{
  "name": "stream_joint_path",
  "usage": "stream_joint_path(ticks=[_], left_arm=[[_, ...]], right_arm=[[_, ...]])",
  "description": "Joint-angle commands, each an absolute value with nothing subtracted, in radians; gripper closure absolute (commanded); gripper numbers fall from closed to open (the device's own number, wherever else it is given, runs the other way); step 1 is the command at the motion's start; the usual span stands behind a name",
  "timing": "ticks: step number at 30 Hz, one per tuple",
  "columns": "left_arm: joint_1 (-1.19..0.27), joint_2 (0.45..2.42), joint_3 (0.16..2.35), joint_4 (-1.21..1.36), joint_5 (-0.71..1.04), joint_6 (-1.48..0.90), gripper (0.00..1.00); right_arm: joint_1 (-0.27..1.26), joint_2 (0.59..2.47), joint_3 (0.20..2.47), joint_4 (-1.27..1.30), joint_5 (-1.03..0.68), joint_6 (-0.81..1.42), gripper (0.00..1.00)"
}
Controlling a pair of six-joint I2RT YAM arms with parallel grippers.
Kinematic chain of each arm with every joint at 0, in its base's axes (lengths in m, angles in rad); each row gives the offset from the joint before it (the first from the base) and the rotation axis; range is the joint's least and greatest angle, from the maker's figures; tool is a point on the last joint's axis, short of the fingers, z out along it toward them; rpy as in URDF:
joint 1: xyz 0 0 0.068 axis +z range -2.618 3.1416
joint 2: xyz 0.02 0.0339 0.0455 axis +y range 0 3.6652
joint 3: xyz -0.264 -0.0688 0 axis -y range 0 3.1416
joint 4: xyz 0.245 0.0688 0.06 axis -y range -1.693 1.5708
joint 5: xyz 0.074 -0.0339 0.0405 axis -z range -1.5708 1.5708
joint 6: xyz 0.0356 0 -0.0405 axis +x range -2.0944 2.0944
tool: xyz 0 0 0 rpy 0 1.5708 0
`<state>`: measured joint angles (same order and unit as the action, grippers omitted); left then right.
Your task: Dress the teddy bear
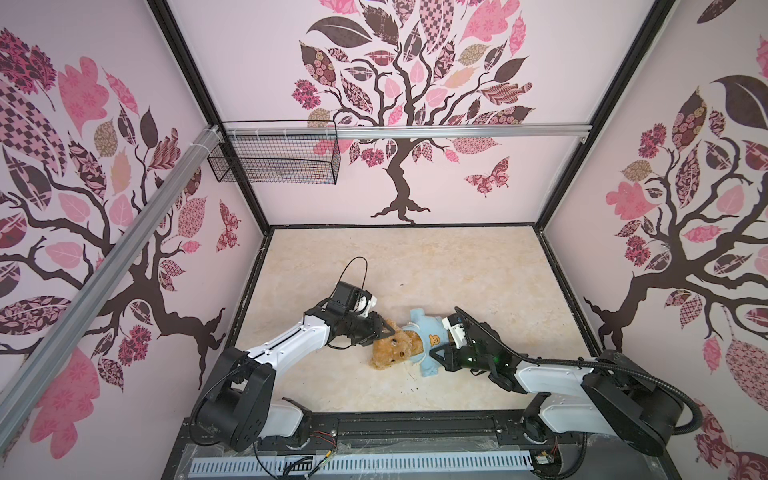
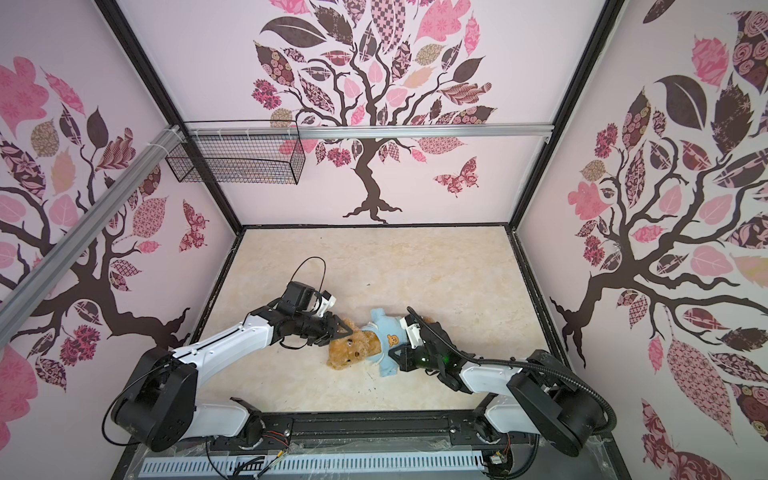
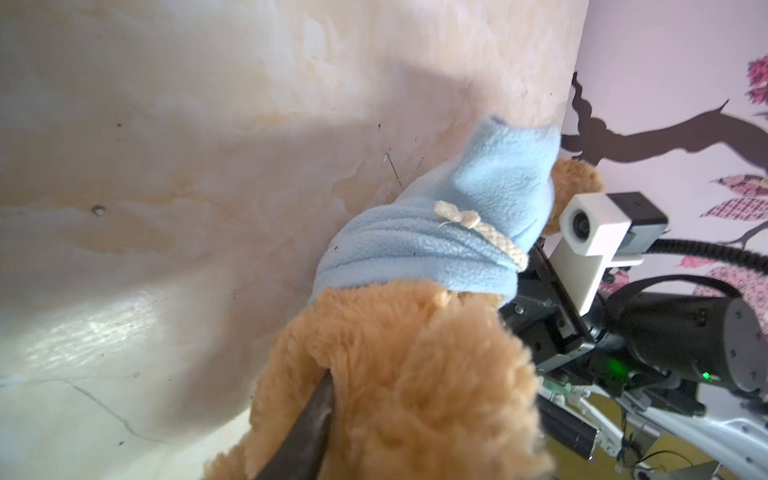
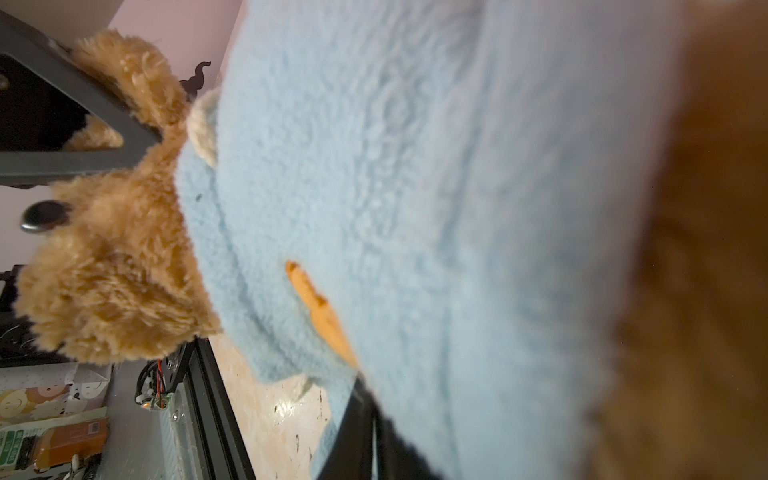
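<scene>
Top views — golden teddy bear (image 1: 390, 353) in blue shirt (image 1: 428, 332); left hand (image 1: 388, 330) pinches head, right hand (image 1: 434, 352) pinches shirt.

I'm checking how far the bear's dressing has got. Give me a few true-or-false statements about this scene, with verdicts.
1. The teddy bear lies on the table with the light-blue shirt over its torso. True.
2. The bear's head points toward the right arm's side. False: it points toward the left arm's side.
3. The shirt carries an orange bear-face print. True.
4. The shirt lies in the wire basket. False: it is on the bear, and the basket hangs on the back rail.
5. The left gripper is at the bear's head. True.
</scene>
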<state>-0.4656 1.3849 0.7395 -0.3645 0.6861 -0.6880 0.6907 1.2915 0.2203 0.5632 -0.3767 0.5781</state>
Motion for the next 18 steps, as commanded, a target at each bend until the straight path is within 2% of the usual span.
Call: stream_joint_path(ticks=[1, 5, 8, 11, 14, 18], left_arm=[[-0.472, 1.378, 0.753, -0.322, 0.711, -0.685, 0.78], [-0.472, 1.337, 0.756, -0.301, 0.683, -0.588, 1.00], [-0.472, 1.293, 0.747, -0.298, 0.620, -0.496, 1.00], [-0.473, 1.239, 0.732, -0.268, 0.590, -0.399, 1.00], [-0.474, 1.175, 0.714, -0.246, 0.547, -0.307, 1.00], [-0.476, 1.102, 0.679, -0.214, 0.502, -0.214, 1.00]], right_arm=[[0.689, 1.280, 0.256, 0.420, -0.301, 0.541, 0.82], [0.687, 1.113, 0.340, 0.191, -0.232, 0.447, 0.68], [0.660, 0.951, 0.384, 0.063, -0.206, 0.384, 0.59], [0.549, 0.855, 0.440, -0.019, -0.313, 0.374, 0.53], [0.429, 0.864, 0.512, -0.050, -0.475, 0.387, 0.50], [0.419, 0.995, 0.622, -0.094, -0.525, 0.391, 0.50]])
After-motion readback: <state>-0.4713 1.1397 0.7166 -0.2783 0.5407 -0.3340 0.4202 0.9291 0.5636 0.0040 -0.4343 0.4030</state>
